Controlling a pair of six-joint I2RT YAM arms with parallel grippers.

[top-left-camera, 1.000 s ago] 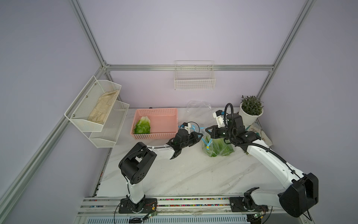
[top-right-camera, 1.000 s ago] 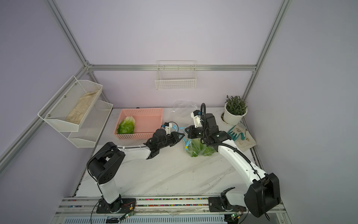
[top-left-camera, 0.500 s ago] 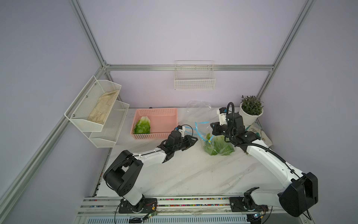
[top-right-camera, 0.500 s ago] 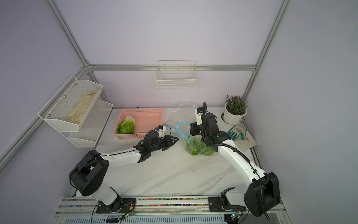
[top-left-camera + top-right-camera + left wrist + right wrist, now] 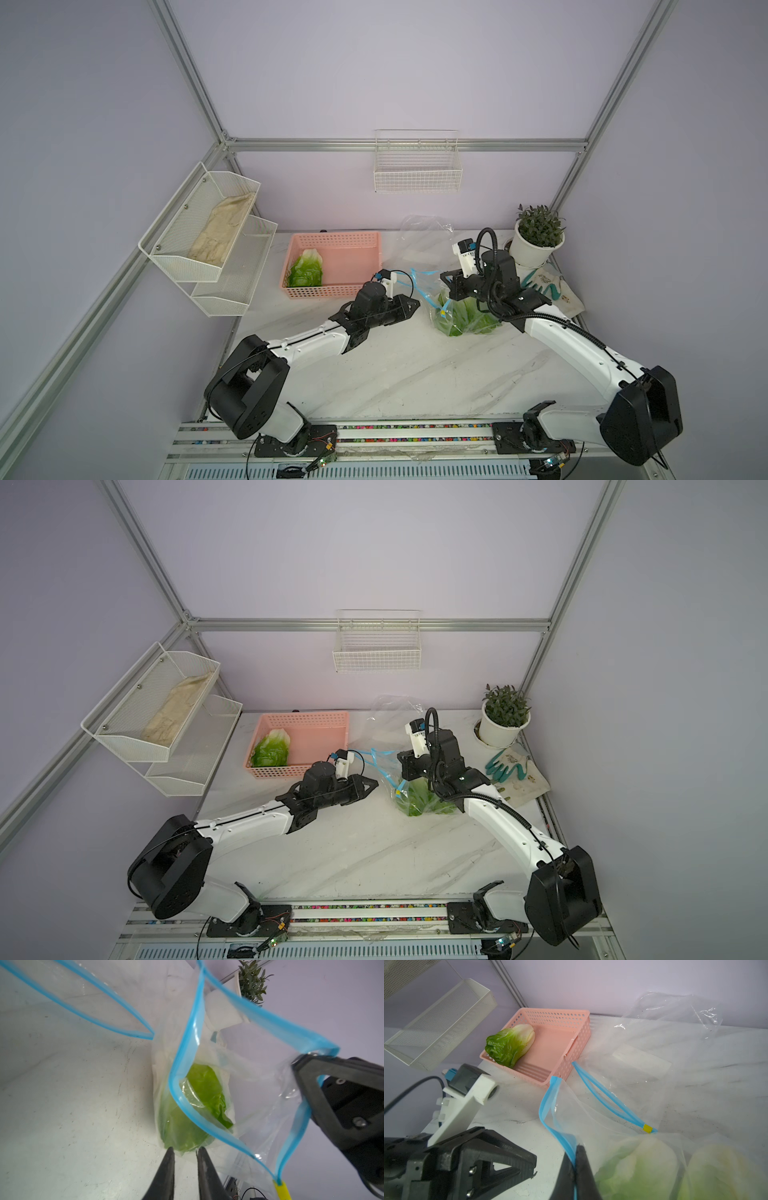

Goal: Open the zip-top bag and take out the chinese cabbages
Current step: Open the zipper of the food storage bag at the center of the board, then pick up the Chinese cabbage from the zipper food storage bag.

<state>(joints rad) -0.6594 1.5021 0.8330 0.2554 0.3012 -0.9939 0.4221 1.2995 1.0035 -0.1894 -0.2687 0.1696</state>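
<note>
The clear zip-top bag [image 5: 457, 320] [image 5: 419, 802] stands on the marble table with its blue zip mouth [image 5: 187, 1047] gaping. Green chinese cabbages [image 5: 201, 1093] [image 5: 639, 1167] show inside it. Another cabbage [image 5: 306, 268] [image 5: 272, 748] [image 5: 510, 1044] lies in the pink basket [image 5: 357, 245]. My right gripper [image 5: 446, 286] [image 5: 403, 766] [image 5: 574, 1159] is shut on the bag's blue rim, holding it up. My left gripper [image 5: 417, 307] [image 5: 375, 786] [image 5: 184, 1150] is well above the table, just left of the bag. Its jaws stand a little apart with nothing between them.
Crumpled clear plastic [image 5: 424, 230] lies at the back, behind the bag. A potted plant [image 5: 538, 237] and gardening gloves on a cloth [image 5: 548, 286] are at the right. Wire shelves [image 5: 208, 232] hang on the left wall and a wire basket [image 5: 417, 174] on the back wall.
My left gripper no longer touches the bag rim, has drawn back and points at the bag's base. The bag mouth has spread open. The right gripper still holds the rim.
</note>
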